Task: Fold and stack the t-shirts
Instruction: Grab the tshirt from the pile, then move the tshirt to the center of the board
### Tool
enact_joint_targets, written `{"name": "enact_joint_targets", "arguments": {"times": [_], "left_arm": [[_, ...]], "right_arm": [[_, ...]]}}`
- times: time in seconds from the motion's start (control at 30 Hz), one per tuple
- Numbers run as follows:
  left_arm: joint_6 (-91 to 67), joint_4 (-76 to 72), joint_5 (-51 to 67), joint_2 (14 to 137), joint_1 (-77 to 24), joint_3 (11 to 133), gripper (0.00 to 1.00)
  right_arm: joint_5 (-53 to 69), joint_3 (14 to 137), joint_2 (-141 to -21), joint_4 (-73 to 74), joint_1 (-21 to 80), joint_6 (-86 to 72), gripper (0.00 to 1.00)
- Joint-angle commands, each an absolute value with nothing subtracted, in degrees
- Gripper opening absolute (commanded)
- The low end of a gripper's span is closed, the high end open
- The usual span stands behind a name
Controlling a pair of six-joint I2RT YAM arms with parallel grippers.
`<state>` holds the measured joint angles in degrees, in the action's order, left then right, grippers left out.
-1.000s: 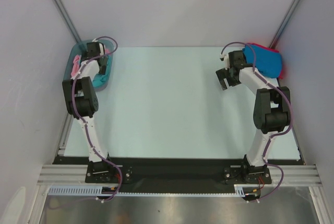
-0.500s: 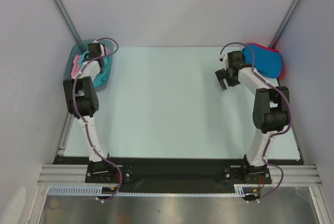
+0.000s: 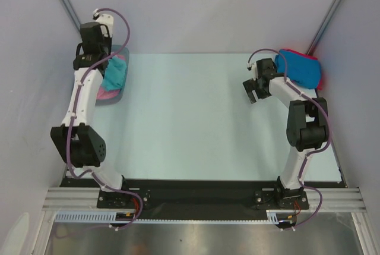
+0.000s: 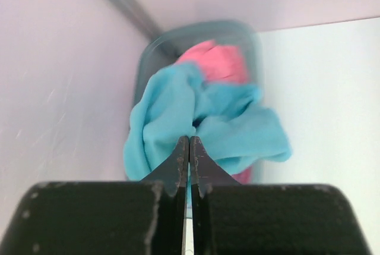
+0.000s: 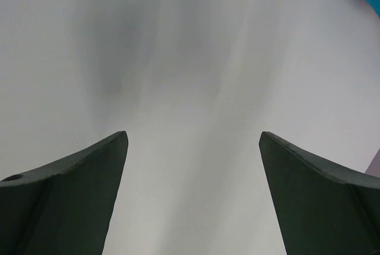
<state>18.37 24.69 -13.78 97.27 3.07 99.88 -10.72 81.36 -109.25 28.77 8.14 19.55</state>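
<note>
Teal t-shirt [image 4: 225, 133]: clamped between the closed left gripper's [image 4: 189, 148] tips, hanging over the tub [image 4: 202, 27].
Pink t-shirt [image 4: 217, 65]: in the tub, beneath the teal cloth.
Right gripper [image 5: 193, 142]: wide open, empty, near the blue t-shirt [image 3: 303, 71].

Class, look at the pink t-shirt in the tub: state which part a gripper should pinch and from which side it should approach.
Best guess: pinch the bunched top of the pink t-shirt, coming straight down from above. It lies crumpled inside the tub, whose walls block the sides, and the held teal t-shirt covers part of it.
</note>
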Motion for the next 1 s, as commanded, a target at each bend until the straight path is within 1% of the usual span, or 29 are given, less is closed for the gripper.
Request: {"name": "enact_joint_targets", "arguments": {"times": [0.0,0.13,0.27,0.37,0.4,0.53,0.6,0.7,0.73,0.77,0.8,0.83,0.87,0.9,0.93,0.97], "left_arm": [[17.49,29.70,-6.25,93.69,-2.36,101.95,0.00],[14.34,31.38,1.30,92.81,-7.02,102.92,0.00],[16.43,35.57,7.71,92.29,-15.37,104.49,0.00],[18.63,39.79,15.71,92.55,-18.80,106.77,0.00],[19.24,41.21,21.91,92.98,-19.24,107.74,0.00],[24.58,47.28,32.32,93.25,-22.48,110.39,0.00],[26.89,50.44,32.96,93.60,-24.25,110.74,0.00],[25.85,49.49,29.81,94.66,-25.58,108.82,0.00],[25.40,48.44,27.79,94.92,-25.49,108.11,0.06],[25.40,47.91,26.73,95.10,-25.49,106.63,0.19],[25.05,47.12,25.24,95.18,-25.49,105.92,0.40],[24.44,46.33,23.66,95.27,-25.31,105.21,0.74],[24.00,44.67,19.64,95.27,-25.14,103.90,0.75],[23.82,43.78,18.29,95.36,-24.96,103.36,0.76],[23.04,42.12,16.72,95.36,-24.09,102.92,0.85],[22.59,40.97,11.65,95.45,-23.65,101.88,0.91]], "right_arm": [[-11.42,83.32,-110.21,27.60,9.49,19.16,1.00],[-12.21,83.76,-111.27,27.60,10.46,19.07,1.00],[-13.01,85.08,-112.41,27.60,11.78,18.90,1.00],[-14.50,85.43,-113.20,27.42,12.56,18.90,1.00],[-14.76,85.17,-113.20,27.25,12.66,18.90,1.00],[-15.03,83.85,-112.59,26.46,12.74,19.07,1.00],[-15.20,83.67,-112.59,26.37,12.74,18.99,1.00],[-16.08,83.76,-112.50,26.19,12.83,18.98,1.00],[-16.69,83.76,-112.41,26.10,12.92,18.98,1.00],[-16.79,83.67,-112.15,25.93,12.83,19.16,1.00],[-16.70,83.24,-111.63,25.93,12.83,19.16,1.00],[-16.70,83.06,-111.36,25.75,12.83,19.16,1.00],[-16.70,82.80,-111.18,25.75,12.83,19.25,1.00],[-16.79,82.62,-111.01,25.49,12.83,19.34,1.00],[-16.96,82.36,-110.74,25.40,12.83,19.34,1.00],[-17.14,82.35,-110.66,25.40,12.83,19.34,1.00]]}}
